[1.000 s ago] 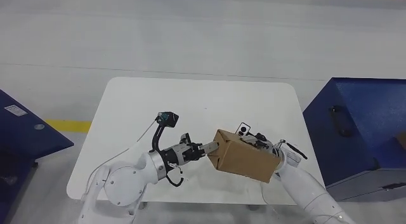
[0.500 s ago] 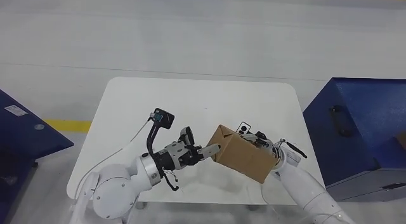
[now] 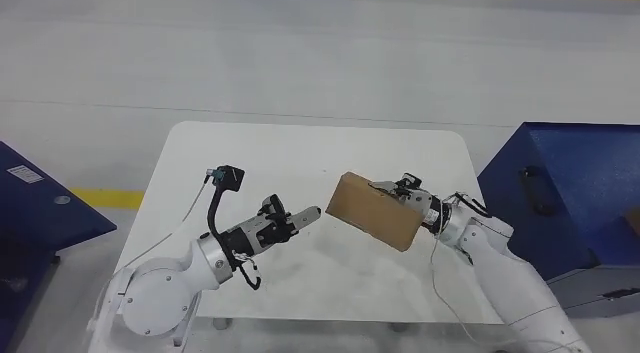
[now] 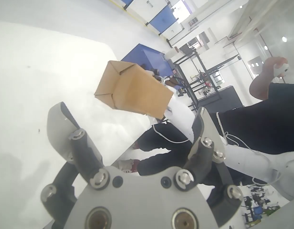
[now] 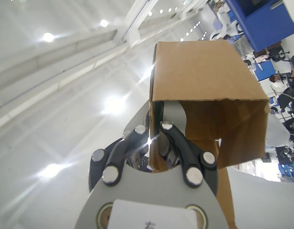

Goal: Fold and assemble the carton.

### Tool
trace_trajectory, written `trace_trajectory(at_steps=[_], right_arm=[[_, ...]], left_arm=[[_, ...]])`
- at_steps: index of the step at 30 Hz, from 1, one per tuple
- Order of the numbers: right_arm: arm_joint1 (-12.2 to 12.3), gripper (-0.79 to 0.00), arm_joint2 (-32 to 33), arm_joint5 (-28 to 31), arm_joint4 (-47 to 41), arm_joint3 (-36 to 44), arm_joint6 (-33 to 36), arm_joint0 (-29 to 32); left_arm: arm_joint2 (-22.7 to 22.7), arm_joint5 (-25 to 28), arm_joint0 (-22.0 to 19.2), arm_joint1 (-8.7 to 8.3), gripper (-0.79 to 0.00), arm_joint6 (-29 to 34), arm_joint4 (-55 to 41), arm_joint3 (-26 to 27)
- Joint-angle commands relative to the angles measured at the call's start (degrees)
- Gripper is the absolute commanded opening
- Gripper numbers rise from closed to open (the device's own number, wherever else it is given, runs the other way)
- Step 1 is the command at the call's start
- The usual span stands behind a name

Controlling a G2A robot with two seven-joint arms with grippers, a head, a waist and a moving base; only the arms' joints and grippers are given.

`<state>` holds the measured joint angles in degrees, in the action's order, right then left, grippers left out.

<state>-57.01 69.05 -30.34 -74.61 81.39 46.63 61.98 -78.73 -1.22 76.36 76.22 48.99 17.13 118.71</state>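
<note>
- While the right claw [image 5: 153, 129] pinches one side wall of the carton [image 3: 372, 211] at its open end, with one finger inside and one outside, the brown box hangs tilted in the air over the right part of the counter [image 3: 300, 153].
- The left claw [image 3: 293, 215] has its fingers spread and holds nothing. It sits well up over the counter, apart from the carton and pointing toward the carton's nearer end.
- That nearer end, seen from the left wrist, has its flaps folded shut. The end at the right claw is open, and a loose flap hangs down beside the fingers.
- By my reading, the step in hand is closing the ends: one looks finished and the open one is left to do.
- The next move likely calls for a change of grip. The left claw would have to brace or take the box at the closed end so that the right claw can let go and tuck the hanging flap.
- A blue cabinet [image 3: 570, 203] stands just past the counter's right edge, and another blue unit [image 3: 40, 213] sits off to the left. Neither is in the way.
- The real obstacle is the right claw's own finger inside the mouth that must be shut.
</note>
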Motion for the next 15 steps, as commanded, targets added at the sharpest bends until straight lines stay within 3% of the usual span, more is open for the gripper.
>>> trace_trajectory(at_steps=[1, 8, 15], right_arm=[[0.8, -0.785, 3.1, -6.9, 0.0, 4.1, -7.0, 1.9], [2.9, -0.785, 11.5, -27.7, -1.7, 16.0, -30.1, 5.4], [5.0, -0.785, 5.2, -27.7, -13.6, 18.9, -53.6, 0.5]], left_arm=[[0.1, 0.1, 0.0, 0.01, 0.0, -0.3, -0.4, 0.0], [0.1, 0.1, 0.0, 0.01, 0.0, -0.3, -0.4, 0.0], [0.1, 0.1, 0.0, 0.01, 0.0, -0.3, -0.4, 0.0]])
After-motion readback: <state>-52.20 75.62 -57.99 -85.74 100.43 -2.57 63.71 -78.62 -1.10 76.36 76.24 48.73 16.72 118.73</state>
